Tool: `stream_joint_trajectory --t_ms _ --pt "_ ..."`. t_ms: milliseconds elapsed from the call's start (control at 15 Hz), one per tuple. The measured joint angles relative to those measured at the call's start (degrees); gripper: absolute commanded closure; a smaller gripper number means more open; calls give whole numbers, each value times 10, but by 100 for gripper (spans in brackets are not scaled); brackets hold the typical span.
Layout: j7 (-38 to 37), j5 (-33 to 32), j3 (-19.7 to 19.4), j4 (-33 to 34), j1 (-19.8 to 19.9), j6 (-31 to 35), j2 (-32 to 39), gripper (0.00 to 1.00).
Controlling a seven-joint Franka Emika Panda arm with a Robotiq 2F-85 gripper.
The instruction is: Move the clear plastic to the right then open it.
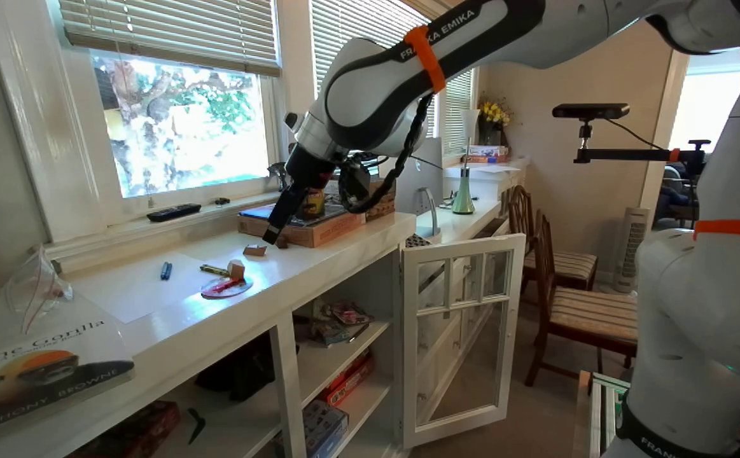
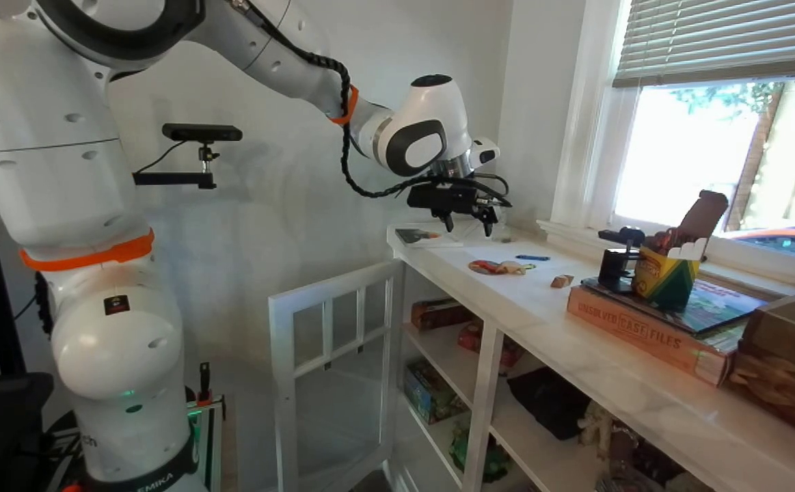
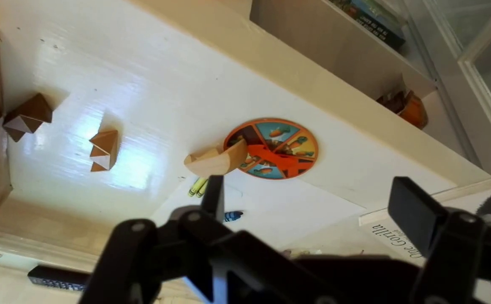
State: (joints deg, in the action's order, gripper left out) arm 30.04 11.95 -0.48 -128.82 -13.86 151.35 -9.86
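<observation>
Right now, the robot arm (image 1: pixel 376 95) is reaching over the white table (image 3: pixel 161 101), and its end effector (image 2: pixel 468 228) is hanging in the air above it. The two fingers (image 3: pixel 416 213) are standing wide apart, in a let-go way.

The clear plastic bag (image 1: pixel 34 286) is sitting at the table's end, between the window ledge (image 1: pixel 217 213) and the gorilla book (image 1: pixel 45 372). It is lying either just beside the book or partly on it; the pictures are not showing which. A red line is running along the bag, and something small and reddish is showing near its bottom, too blurry to name.

Farther along, a round card (image 3: pixel 277 143) with carrot pictures and a red arrow is lying flat. A tan curved piece (image 3: pixel 213 164) is showing over its edge. Blue crayons (image 3: pixel 233 216) are lying on white paper (image 3: pixel 283 207), and yellow crayons (image 3: pixel 198 187) are lying at the paper's edge. One small brown piece (image 3: pixel 105 150) is sitting near a big flat box (image 2: pixel 643 335), and a darker brown piece (image 3: pixel 32 113) is sitting closer to it. A yellow and green crayon box (image 2: pixel 667 277) is standing on top.
</observation>
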Motion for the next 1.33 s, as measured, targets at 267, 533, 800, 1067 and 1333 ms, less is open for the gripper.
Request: stream_joint_trajectory --t_ms 267,533,800,1067,1333 --pt "0 0 0 0 0 0 0 0" --pt "-19 -9 7 1 9 0 2 0" --pt "-97 -34 19 26 30 3 32 0" --pt "-159 -42 30 67 42 13 79 0" --pt "-187 -42 46 119 43 34 135 0"
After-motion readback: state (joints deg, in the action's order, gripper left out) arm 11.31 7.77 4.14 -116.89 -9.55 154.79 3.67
